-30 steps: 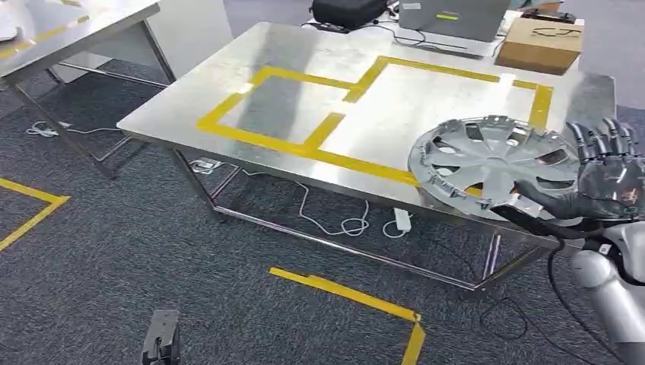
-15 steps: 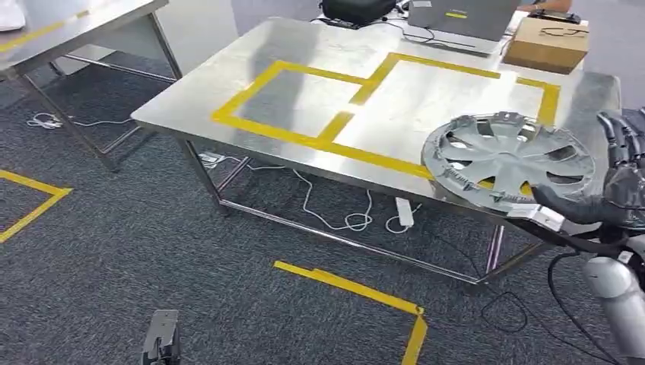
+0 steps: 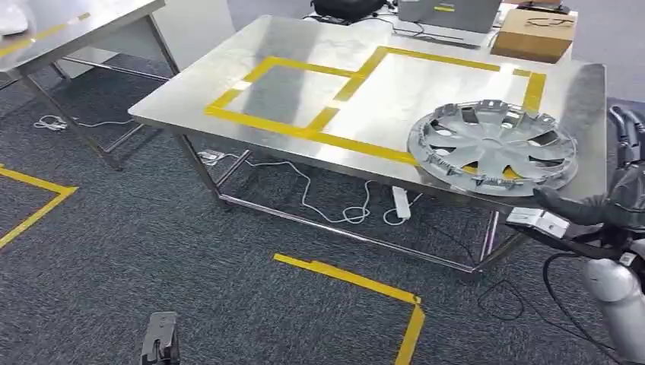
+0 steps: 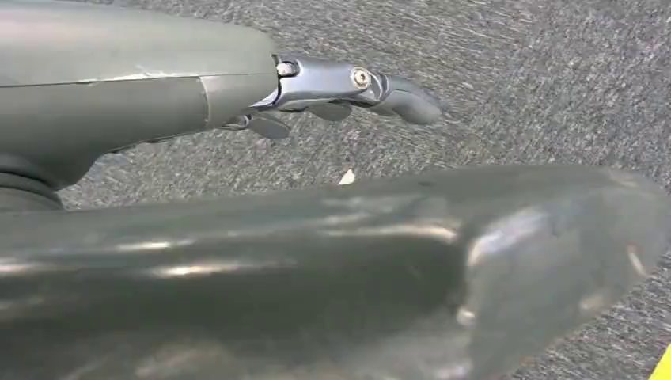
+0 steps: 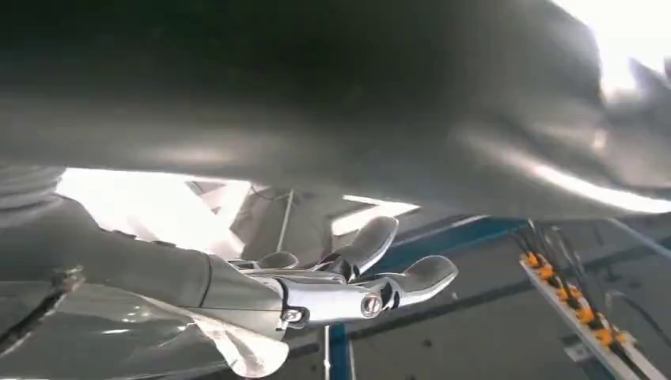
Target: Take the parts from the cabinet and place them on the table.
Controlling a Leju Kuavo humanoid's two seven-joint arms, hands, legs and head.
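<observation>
Room: grey carpet floor (image 3: 137,251) marked with yellow tape, loose white cables lying under the steel worktop (image 3: 228,84).
Worktop: yellow tape outlines (image 3: 304,125) divide it into boxes; a cardboard box (image 3: 536,34) and a laptop (image 3: 449,11) sit at its 12 o'clock end.
Part: the silver wheel cover (image 3: 493,146) lies flat at the worktop's 4 o'clock corner, straddling the tape line, its near rim at the table edge.
Orientation: hollow back with clips faces up. It is round, so it has no long axis; its disc lies parallel to the surface.
Why there: lying flat with the rim down looks stable, and I judge that corner simply the nearest reach for the arm.
Right robot hand: (image 3: 620,194) sits at 3 o'clock of the cover, apart from it, thumb stretched toward the rim, fingers apart and holding nothing.
Left robot hand: (image 4: 348,83) hangs over the carpet, fingers loose and apart around nothing.
Stage: placement looks finished; the cover rests on the table untouched.
</observation>
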